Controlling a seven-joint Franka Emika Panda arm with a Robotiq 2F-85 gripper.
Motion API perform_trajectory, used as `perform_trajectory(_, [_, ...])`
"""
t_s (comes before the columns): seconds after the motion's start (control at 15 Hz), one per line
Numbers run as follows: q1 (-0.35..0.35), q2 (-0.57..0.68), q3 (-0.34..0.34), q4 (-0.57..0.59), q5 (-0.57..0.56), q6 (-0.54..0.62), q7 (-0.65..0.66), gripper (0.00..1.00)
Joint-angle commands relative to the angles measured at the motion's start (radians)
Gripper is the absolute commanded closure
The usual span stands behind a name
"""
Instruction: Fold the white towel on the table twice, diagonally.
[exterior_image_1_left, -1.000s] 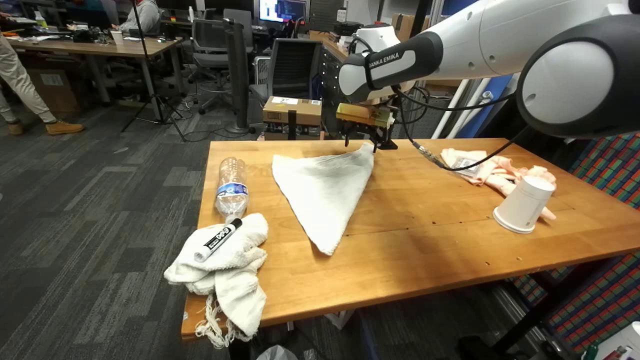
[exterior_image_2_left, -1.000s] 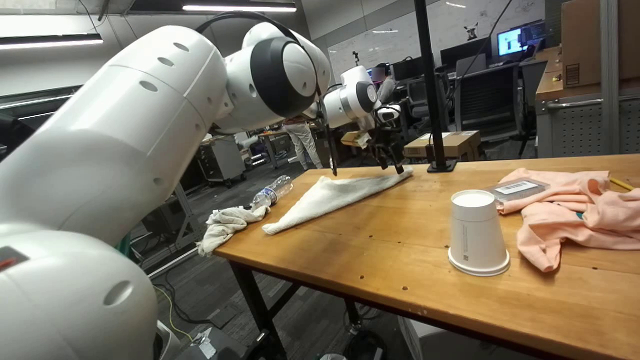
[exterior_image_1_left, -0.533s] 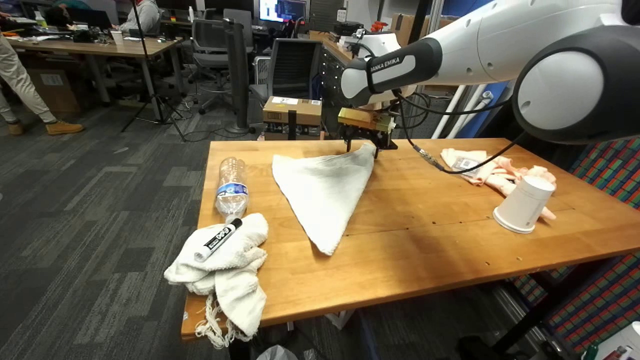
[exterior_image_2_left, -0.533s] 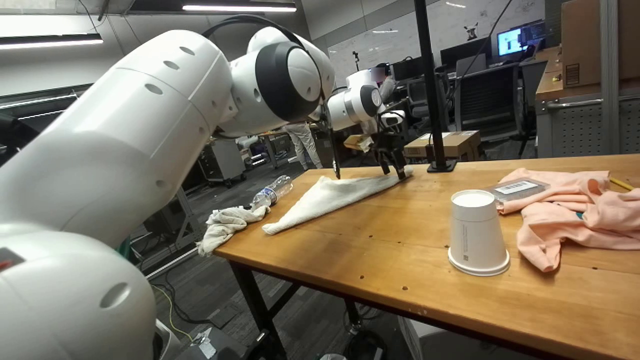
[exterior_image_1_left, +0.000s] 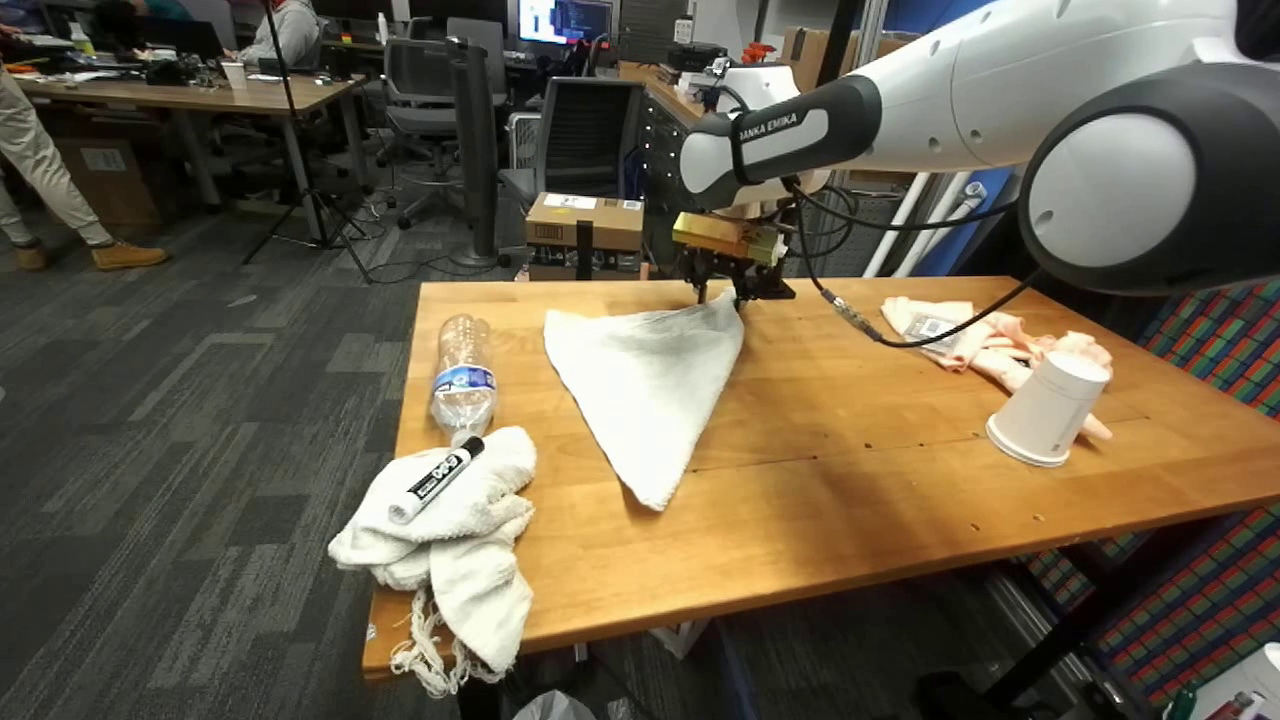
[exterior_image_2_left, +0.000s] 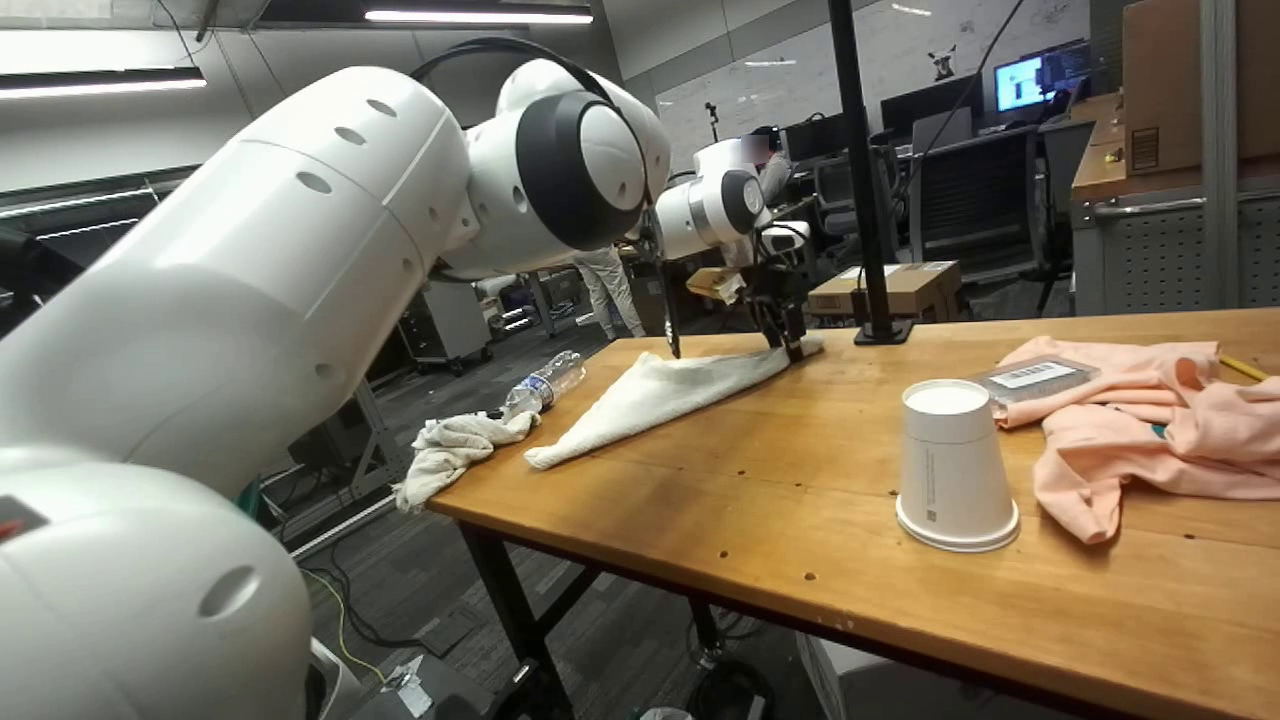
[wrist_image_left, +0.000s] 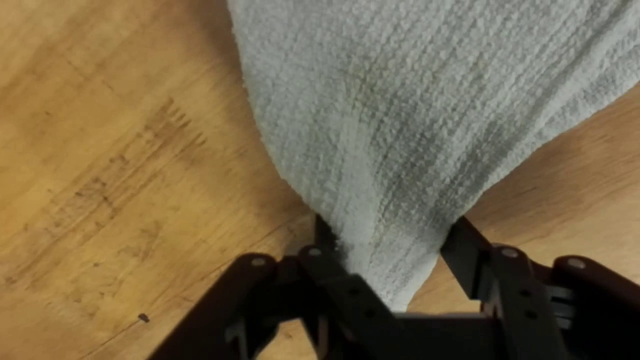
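1. The white towel (exterior_image_1_left: 640, 390) is lying on the wooden table (exterior_image_1_left: 850, 520), spread in a triangle, with one corner reaching under the gripper (wrist_image_left: 390, 237).
2. The gripper is hanging low over that corner, its fingers (wrist_image_left: 465, 260) pointing down.
3. The fingers are standing apart, one on each side of the corner, and the tool is closing; the towel is narrowing between them, and its tip is showing past them in the wrist view. Whether both fingers are pressing on the cloth, I cannot tell.
4. The white arm (exterior_image_2_left: 300, 230) is stretching above the table.
5. A clear plastic bottle (exterior_image_1_left: 465, 380) is lying on its side near the towel, its neck pointing at a crumpled rag (exterior_image_1_left: 485, 600).
6. The rag is draping over the table's edge, its fringe hanging down, and a marker (exterior_image_1_left: 437, 480) is resting on top.
7. A paper cup (exterior_image_2_left: 958, 470) is standing upside down, well apart from the towel.
8. Beside the cup, a peach cloth (exterior_image_2_left: 1170, 450) is lying rumpled, a small labelled case (exterior_image_2_left: 1040, 374) sitting at its edge.
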Motion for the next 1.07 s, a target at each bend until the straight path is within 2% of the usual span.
perform_trajectory(0.0, [0.015, 0.007, -0.003, 0.037, 0.017, -0.032, -0.016, 0.72])
perform_trajectory(0.2, [0.032, -0.015, -0.005, 0.018, 0.013, -0.026, -0.008, 0.94])
perform_trajectory(0.27, [0.040, -0.024, -0.006, 0.008, 0.010, -0.021, -0.003, 0.98])
perform_trajectory(0.67, [0.091, -0.082, -0.004, -0.050, -0.016, 0.008, 0.020, 0.96])
perform_trajectory(1.0, [0.154, -0.178, -0.020, -0.135, -0.049, 0.055, 0.044, 0.96])
